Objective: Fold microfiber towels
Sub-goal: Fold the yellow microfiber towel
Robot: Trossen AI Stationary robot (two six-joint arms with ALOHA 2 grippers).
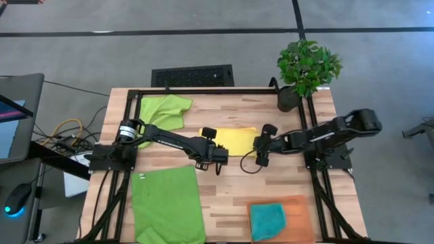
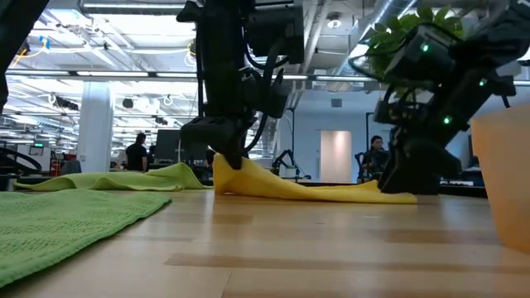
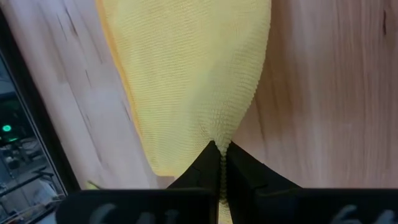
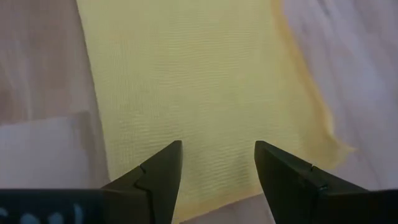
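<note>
we're folding the yellow towel [image 1: 235, 140]: left gripper [image 3: 221, 163] is clamped on its edge, right gripper [image 4: 217, 163] spread apart above it. next, right should pinch its own edge.

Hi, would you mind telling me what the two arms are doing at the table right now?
They are folding towels. The left hand is shut on one edge of the yellow towel at mid-table, lifting it slightly. The right hand is open over the towel's opposite end. Two green towels lie on the table's left side, and a teal towel rests on the orange mat.

Readable TROSSEN text on the left arm, and a small label on a green towel
</note>
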